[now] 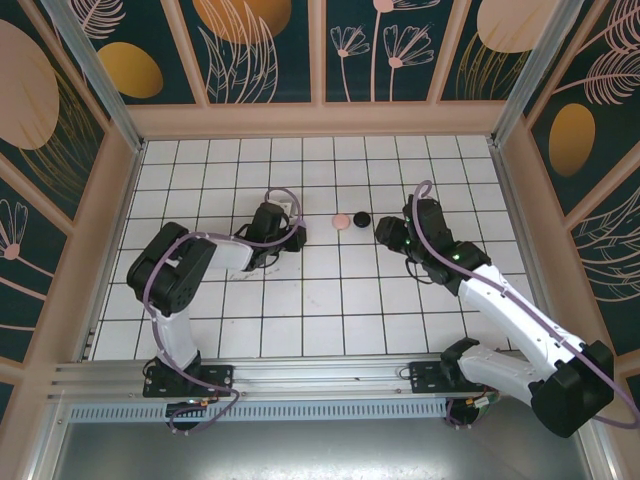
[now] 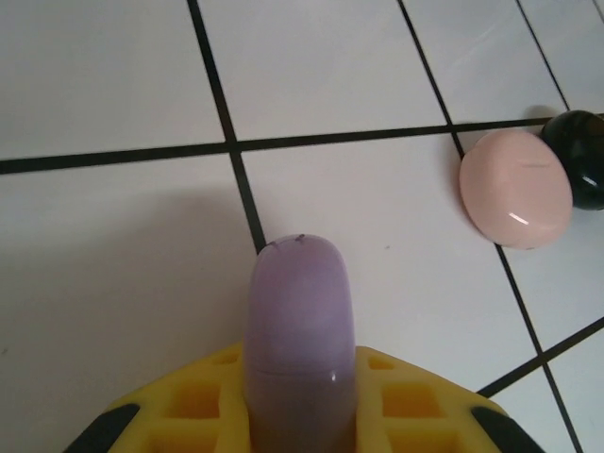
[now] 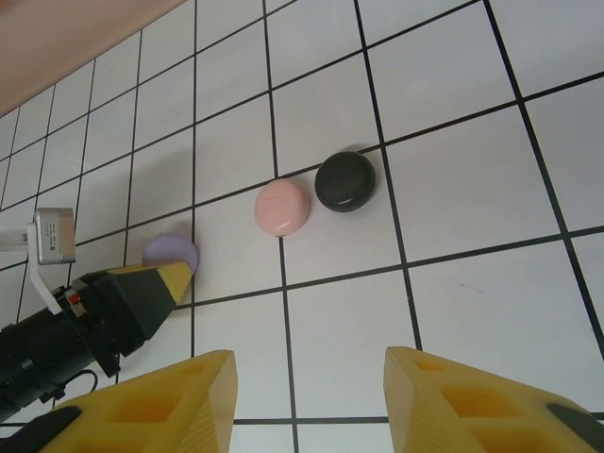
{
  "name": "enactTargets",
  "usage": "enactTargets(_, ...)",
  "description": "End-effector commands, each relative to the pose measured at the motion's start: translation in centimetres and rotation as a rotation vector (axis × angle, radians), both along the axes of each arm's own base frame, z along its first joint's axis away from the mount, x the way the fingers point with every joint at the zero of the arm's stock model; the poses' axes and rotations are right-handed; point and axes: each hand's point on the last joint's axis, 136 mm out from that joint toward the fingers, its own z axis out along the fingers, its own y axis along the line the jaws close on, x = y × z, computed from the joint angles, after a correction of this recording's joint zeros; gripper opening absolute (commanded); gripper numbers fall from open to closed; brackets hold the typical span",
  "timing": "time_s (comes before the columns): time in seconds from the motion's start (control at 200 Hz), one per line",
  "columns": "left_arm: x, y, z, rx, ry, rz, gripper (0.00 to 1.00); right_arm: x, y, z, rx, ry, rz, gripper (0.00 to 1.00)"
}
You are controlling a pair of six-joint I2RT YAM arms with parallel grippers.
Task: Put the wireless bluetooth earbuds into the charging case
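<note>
I am reading the left gripper as clamped on the lilac charging case: its yellow fingers are pressing both sides of the case, which is standing on edge and sticking out past the fingertips. The case is sitting low over the white tiled table, left of centre; I cannot tell whether it is touching the surface. The right gripper is hovering to the right of centre with its jaws standing moderately apart, and I am seeing nothing but bare tile between them. The pink charging case and the black charging case are lying flat on the table between the two grippers, just beside each other, with the pink one on the left and the black one on the right and slightly farther away. Both are lying apart from the lilac case, which is to their left.
</note>
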Motion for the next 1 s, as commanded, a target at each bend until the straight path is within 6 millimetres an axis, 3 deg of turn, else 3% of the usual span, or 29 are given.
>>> enactTargets(0.0,-0.2,-0.1,-1.6,-0.007,0.076,-0.007,0.07,0.4,-0.4,1.6,-0.001,-0.046,-0.01,0.46)
enactTargets(0.175,-0.1,0.7,-2.7,0.006,0.108,0.02,0.18,0.5,-0.3,2.3,-0.001,-0.056,-0.003,0.49)
enactTargets(0.606,0.1,2.3,-2.5,0.019,0.105,0.048,0.41,1.2,-0.9,3.5,0.002,-0.076,-0.022,0.55)
enactTargets(0.776,0.6,4.0,-1.0,0.04,0.066,0.087,0.52,1.3,-1.3,4.1,-0.004,-0.084,-0.027,0.64)
enactTargets(0.996,1.1,6.6,2.3,0.08,-0.006,0.131,0.62,1.4,-2.0,4.8,-0.016,-0.095,-0.039,0.83)
